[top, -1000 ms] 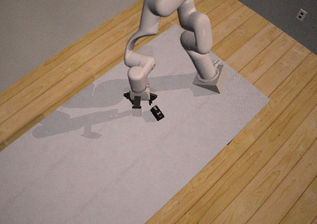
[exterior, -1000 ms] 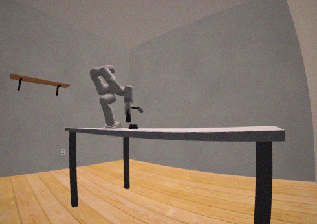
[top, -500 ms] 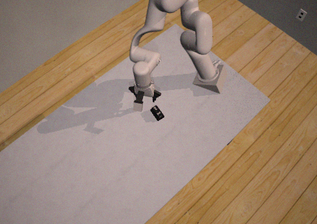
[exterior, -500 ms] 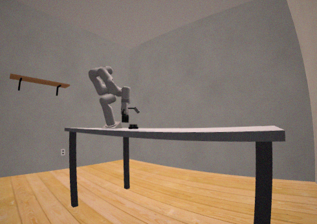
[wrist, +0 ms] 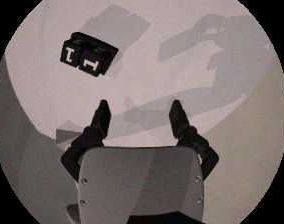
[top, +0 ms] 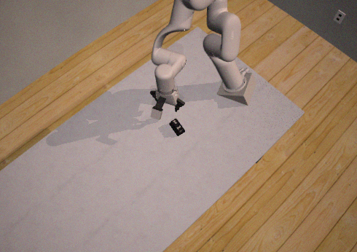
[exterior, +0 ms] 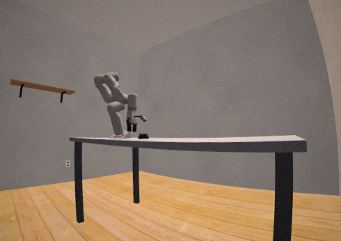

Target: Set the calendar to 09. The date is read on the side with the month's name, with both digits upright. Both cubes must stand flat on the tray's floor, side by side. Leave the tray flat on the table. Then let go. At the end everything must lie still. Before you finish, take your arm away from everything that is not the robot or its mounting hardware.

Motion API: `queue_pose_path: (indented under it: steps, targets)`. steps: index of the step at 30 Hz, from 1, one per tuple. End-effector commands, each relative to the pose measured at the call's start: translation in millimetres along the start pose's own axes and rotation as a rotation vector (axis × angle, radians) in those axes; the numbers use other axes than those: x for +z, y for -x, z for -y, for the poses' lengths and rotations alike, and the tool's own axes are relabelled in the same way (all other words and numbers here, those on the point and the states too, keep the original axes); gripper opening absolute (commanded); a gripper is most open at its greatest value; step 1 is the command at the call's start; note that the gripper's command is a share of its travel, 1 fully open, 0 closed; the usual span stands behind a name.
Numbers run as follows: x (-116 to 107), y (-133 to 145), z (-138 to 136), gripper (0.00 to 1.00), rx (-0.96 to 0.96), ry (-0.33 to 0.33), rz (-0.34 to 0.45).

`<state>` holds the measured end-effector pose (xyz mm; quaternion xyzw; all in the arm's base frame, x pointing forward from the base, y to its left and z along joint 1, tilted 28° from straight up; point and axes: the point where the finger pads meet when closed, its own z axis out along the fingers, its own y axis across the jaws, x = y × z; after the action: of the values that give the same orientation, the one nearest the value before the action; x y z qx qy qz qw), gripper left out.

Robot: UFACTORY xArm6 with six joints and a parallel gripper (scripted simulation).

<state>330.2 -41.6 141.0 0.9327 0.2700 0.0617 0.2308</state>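
My gripper (top: 168, 105) hangs spread wide and holding nothing, just beside the dark tray (top: 177, 127) on the bench (top: 109, 188). To do this well I should centre over a single cube and come straight down so a finger does not nudge the tray. The tray holds both cubes (wrist: 86, 55) side by side, their top faces each showing what looks like a 1.

Month name and front digits of calendar (top: 177, 127) unreadable.
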Motion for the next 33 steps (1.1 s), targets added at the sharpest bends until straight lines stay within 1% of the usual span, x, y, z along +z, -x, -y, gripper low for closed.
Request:
queue_pose_path:
  steps: [1,2,5,11,15,19,23,26,28,29,33]
  targets:
    - [-1,3,0,1.00,0.098,0.002,-0.004]
    - [-1,4,1,1.00,0.140,0.002,-0.004]
    - [-1,23,6,1.00,0.142,0.002,-0.004]
    - [-1,25,7,1.00,0.152,0.002,-0.004]
    - [-1,29,8,1.00,0.278,0.001,-0.004]
    - [-1,48,14,1.00,0.292,0.001,-0.004]
    - [-1,50,14,1.00,0.300,0.001,-0.004]
    - [-1,52,15,1.00,0.380,0.001,-0.004]
    - [-1,52,15,1.00,0.380,0.001,-0.004]
    - [-1,53,15,1.00,0.421,0.001,-0.004]
    - [-1,71,21,1.00,0.441,0.001,-0.004]
